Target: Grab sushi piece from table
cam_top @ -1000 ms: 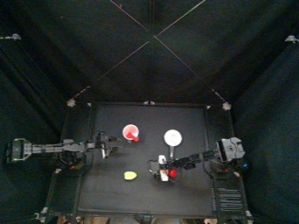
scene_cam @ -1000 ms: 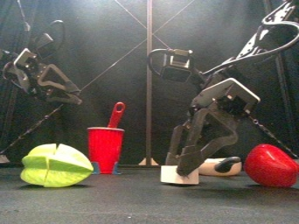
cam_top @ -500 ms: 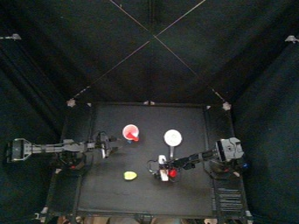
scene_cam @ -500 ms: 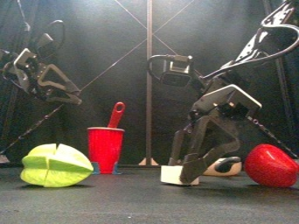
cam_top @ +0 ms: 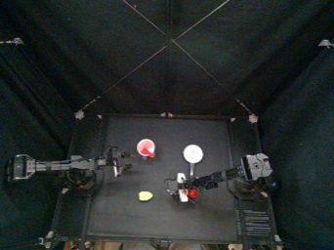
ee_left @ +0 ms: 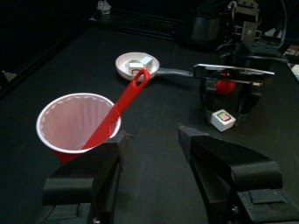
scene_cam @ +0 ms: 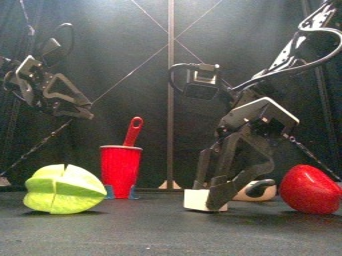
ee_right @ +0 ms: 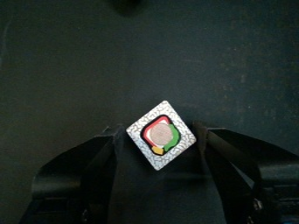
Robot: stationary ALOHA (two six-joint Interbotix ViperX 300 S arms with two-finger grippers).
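My right hand (scene_cam: 221,195) hangs released right over the sushi piece (ee_right: 160,133), fingers either side of it on the counter (cam_top: 117,132); left arm idles well apart

Matt black all round, with a few glossy plastic-looking pieces

The table (ee_left: 70,52) has a matt black top with a faint sheen, and the curtains (cam_top: 53,68) look like dull black cloth. The sushi piece (ee_right: 162,133) has a speckled white rim and a smooth coloured face. The cup (ee_left: 79,129) looks like ribbed red plastic, pale inside; the spoon (ee_left: 121,98) in it is smooth red plastic. The red lump (scene_cam: 309,189) is glossy. The yellow lump (scene_cam: 63,189) has a satin, waxy look. Both grippers (scene_cam: 225,190) (ee_left: 158,166) look like hard matt black plastic.
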